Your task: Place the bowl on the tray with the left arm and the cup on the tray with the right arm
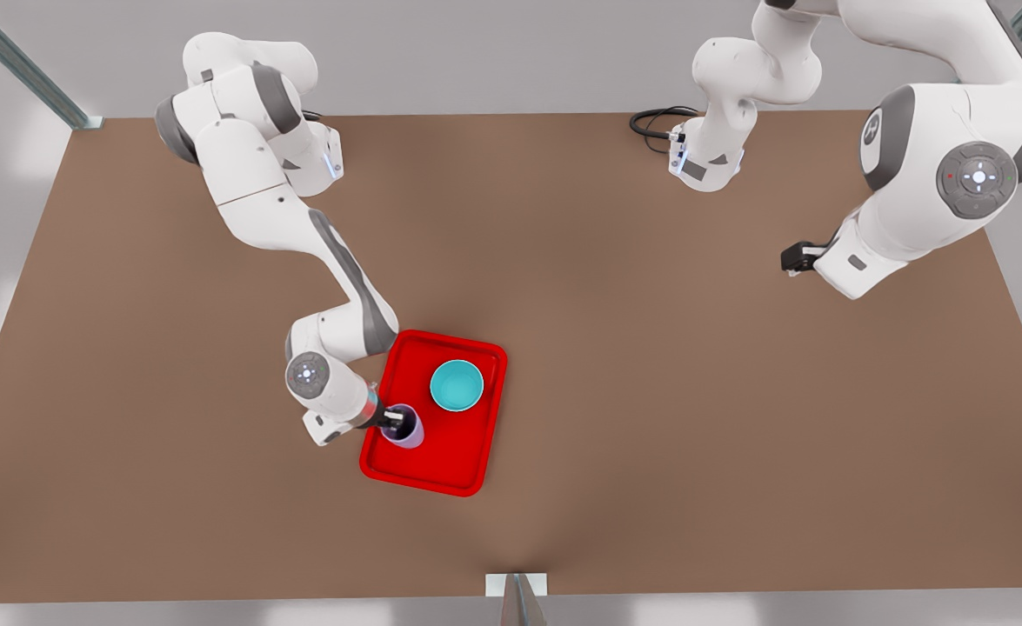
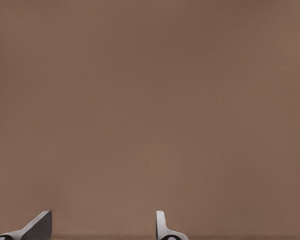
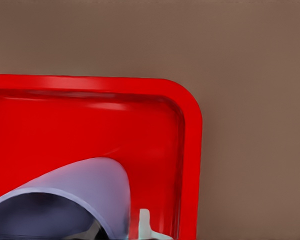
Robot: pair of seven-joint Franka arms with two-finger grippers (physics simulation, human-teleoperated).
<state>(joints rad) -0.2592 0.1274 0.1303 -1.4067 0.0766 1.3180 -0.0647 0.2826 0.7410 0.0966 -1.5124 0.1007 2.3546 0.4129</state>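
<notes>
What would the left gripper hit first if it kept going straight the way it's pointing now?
Probably just the bare brown table: the left gripper sits open over it, with nothing else ahead as far as its wrist view shows.

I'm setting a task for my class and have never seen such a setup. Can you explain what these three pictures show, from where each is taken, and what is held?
These are simulator renders of two white robot arms at a brown table. The front view looks down from above. The other two come from cameras on the arms' wrists.

A red tray lies on the table, with a teal bowl standing in it. The right gripper, at the front view's left, has its fingers parted astride the rim of a lavender cup, not gripping it, over the tray's corner. Whether the cup rests on the tray I cannot tell. The left gripper waits open above bare table, holding nothing.
</notes>
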